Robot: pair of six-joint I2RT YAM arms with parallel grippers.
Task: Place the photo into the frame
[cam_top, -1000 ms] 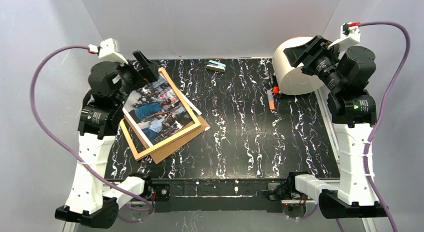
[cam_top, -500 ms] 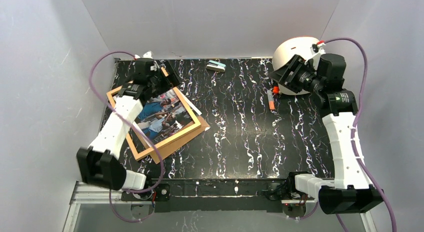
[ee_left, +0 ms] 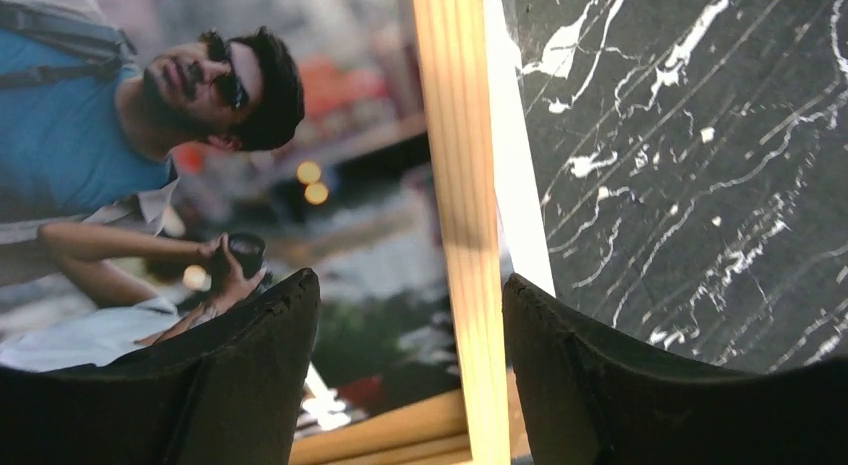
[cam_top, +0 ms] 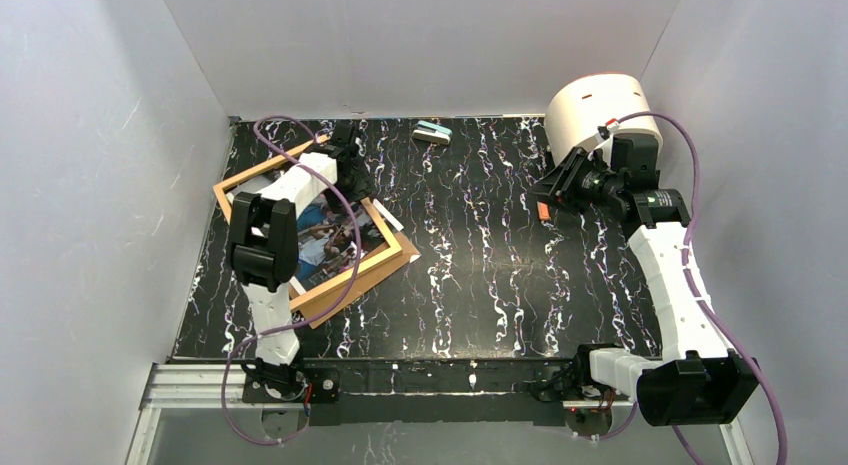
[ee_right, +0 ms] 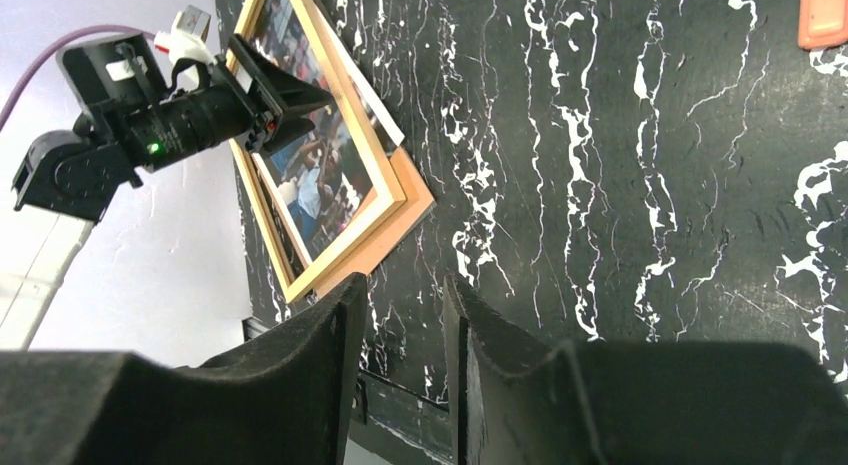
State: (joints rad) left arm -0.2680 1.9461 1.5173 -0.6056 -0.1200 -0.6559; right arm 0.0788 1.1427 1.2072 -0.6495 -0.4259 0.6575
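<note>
The frame (cam_top: 250, 175) of light wood lies at the table's left, over the photo (cam_top: 325, 240) and the brown backing board (cam_top: 405, 251). My left gripper (cam_top: 350, 155) is low at the frame's far right side. In the left wrist view its open fingers (ee_left: 270, 335) stand either side of the frame's wooden bar (ee_left: 455, 135), not closed on it. The photo (ee_left: 150, 135) shows through the glass, and its white border (ee_left: 515, 185) sticks out past the bar. My right gripper (cam_top: 545, 190) hangs above the table's right half, slightly open and empty (ee_right: 400, 290).
A white cylinder (cam_top: 600, 115) stands at the back right. An orange marker (cam_top: 543, 210) lies below my right gripper and also shows in the right wrist view (ee_right: 825, 15). A small teal and white object (cam_top: 432, 133) lies at the back edge.
Both arms have unfolded from a raised pose. My left gripper has come down to the frame's far right side. My right gripper has dropped toward the table near the marker.
</note>
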